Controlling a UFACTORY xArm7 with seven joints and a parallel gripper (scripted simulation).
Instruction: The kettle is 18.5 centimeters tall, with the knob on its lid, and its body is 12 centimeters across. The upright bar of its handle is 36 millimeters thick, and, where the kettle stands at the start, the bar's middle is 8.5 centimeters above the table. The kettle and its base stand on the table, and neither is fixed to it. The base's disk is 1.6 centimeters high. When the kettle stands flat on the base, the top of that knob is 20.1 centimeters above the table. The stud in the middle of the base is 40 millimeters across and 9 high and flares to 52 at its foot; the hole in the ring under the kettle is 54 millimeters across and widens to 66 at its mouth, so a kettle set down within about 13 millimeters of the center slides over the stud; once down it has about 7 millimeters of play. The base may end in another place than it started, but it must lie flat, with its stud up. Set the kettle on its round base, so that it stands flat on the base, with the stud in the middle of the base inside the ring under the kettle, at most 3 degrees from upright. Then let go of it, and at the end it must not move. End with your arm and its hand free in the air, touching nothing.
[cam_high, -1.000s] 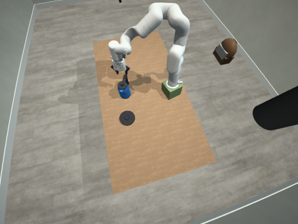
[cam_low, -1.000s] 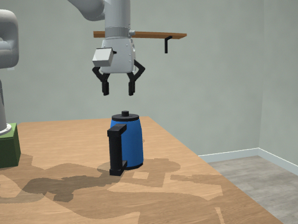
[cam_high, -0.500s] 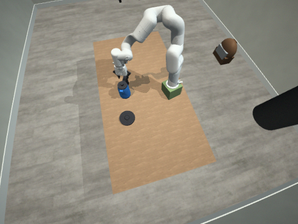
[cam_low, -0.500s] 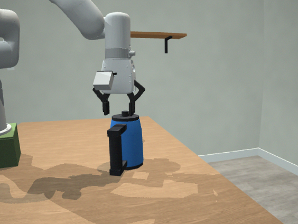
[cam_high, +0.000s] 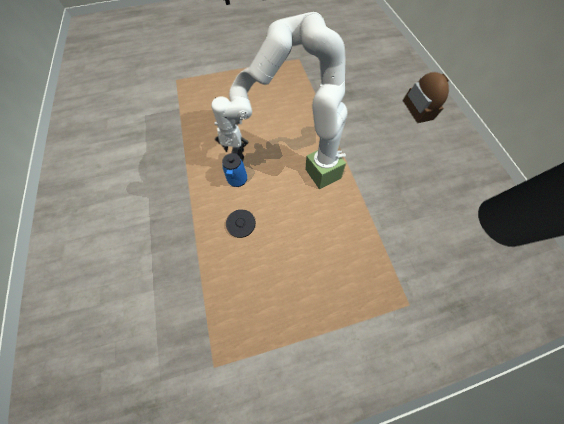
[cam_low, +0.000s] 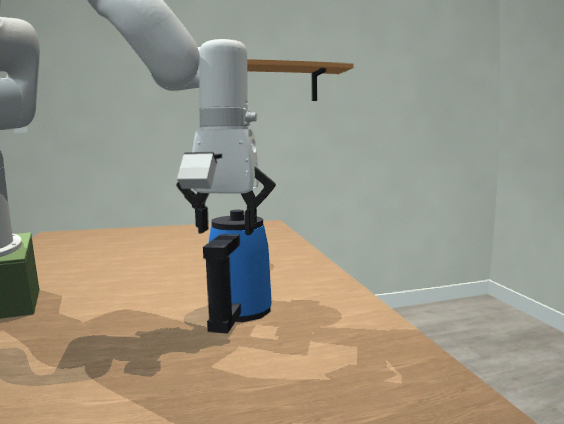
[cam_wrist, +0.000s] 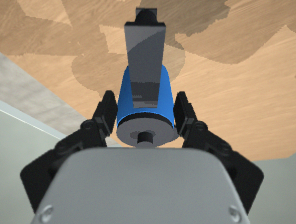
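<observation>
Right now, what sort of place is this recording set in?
Probably a bare test room set up for robot trials: a white robot arm on a green block, a wooden table top, plain grey-green walls and a grey plank floor.

Bare test room, grey walls (cam_low: 400, 175), wooden table (cam_high: 300, 260), wall shelf (cam_low: 300, 66)

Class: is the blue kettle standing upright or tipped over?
Upright: the kettle rests flat on the table, lid knob pointing straight up.
</observation>
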